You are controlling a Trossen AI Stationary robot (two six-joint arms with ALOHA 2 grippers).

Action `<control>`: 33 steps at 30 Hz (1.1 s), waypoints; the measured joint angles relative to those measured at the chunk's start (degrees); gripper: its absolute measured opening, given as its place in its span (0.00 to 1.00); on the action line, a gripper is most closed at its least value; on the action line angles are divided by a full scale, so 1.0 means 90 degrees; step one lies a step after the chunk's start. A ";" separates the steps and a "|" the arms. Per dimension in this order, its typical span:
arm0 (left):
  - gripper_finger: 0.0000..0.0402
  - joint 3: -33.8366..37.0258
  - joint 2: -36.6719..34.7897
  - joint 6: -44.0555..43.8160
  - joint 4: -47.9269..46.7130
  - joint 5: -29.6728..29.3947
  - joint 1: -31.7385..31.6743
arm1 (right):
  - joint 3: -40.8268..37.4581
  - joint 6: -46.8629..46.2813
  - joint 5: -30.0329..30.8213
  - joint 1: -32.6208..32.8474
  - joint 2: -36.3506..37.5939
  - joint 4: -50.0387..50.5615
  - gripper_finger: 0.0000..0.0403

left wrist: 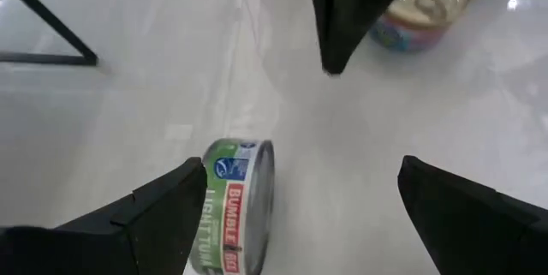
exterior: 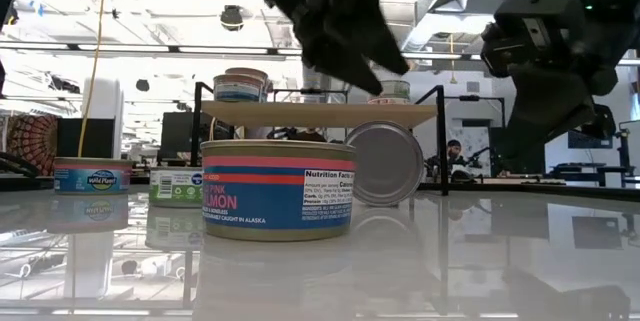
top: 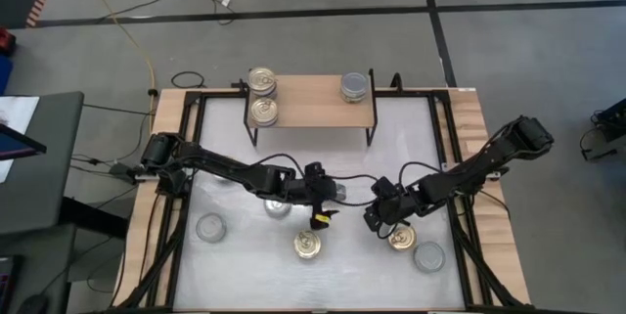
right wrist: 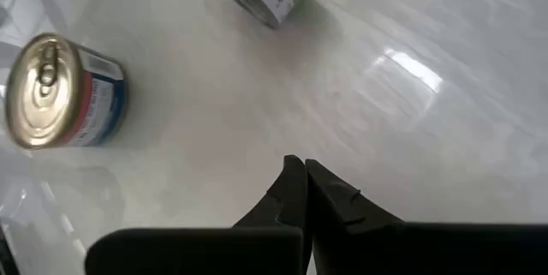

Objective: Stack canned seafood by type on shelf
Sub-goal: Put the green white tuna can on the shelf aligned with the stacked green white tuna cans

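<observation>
**Tipped tuna tin waited between spread fingers**

While the left gripper (top: 329,206) hung over the middle of the white table (top: 235,265) with its fingers spread wide and nothing between them, a green-labelled can (left wrist: 240,206) stood on its edge just ahead of it in the left wrist view. Its flat ends faced sideways, so it looked ready to roll at a nudge. Such a tin was judged rigid, fairly heavy for its size, and slick on its metal ends; the paper-wrapped wall across the diameter seemed the safer hold. At three o'clock from the left gripper, the right gripper (top: 377,218) hovered with its fingers pressed together, empty. A gold-lidded can (top: 309,246) sat at six o'clock from the left gripper. On the shelf (top: 311,107), at twelve o'clock, gold-lidded tins (top: 262,97) occupied the left end and a silver-lidded tin (top: 355,86) the right.
</observation>
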State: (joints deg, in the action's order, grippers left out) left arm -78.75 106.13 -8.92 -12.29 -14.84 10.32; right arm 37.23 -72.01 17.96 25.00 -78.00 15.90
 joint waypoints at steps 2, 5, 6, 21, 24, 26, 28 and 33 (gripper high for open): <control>0.92 0.0045 0.0010 0.0160 -0.0074 0.0139 -0.0089 | 0.0000 0.0000 0.0007 0.0015 -0.0004 -0.0007 0.06; 0.92 0.0042 0.0083 0.0325 0.0016 0.0183 -0.0240 | 0.0000 0.0000 0.0026 0.0016 -0.0004 -0.0004 0.06; 0.92 0.0042 0.0096 0.0384 -0.0012 0.0261 -0.0289 | 0.0000 0.0004 0.0030 0.0016 -0.0004 -0.0003 0.07; 0.75 -0.0009 0.0585 0.0546 -0.0370 0.0815 -0.0565 | 0.0002 0.0034 0.0203 -0.0001 -0.0007 0.0121 0.07; 0.60 -0.0009 0.0573 0.0519 -0.0425 0.0813 -0.0601 | 0.0002 0.0043 0.0206 -0.0001 -0.0007 0.0139 0.07; 0.48 -0.0009 0.0573 0.0516 -0.0488 0.0811 -0.0611 | 0.0002 0.0051 0.0206 -0.0001 -0.0007 0.0165 0.07; 0.34 -0.0009 0.0571 0.0253 -0.0547 0.0884 -0.0611 | 0.0002 0.0055 0.0206 -0.0001 -0.0007 0.0169 0.07; 0.32 -0.0009 0.0424 -0.1566 -0.0616 0.1742 -0.0779 | 0.0002 0.0058 0.0206 -0.0001 -0.0007 0.0182 0.07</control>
State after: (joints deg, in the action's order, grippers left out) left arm -78.83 109.94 -23.01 -17.84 0.84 3.31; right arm 37.26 -71.49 19.81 24.99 -78.06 17.54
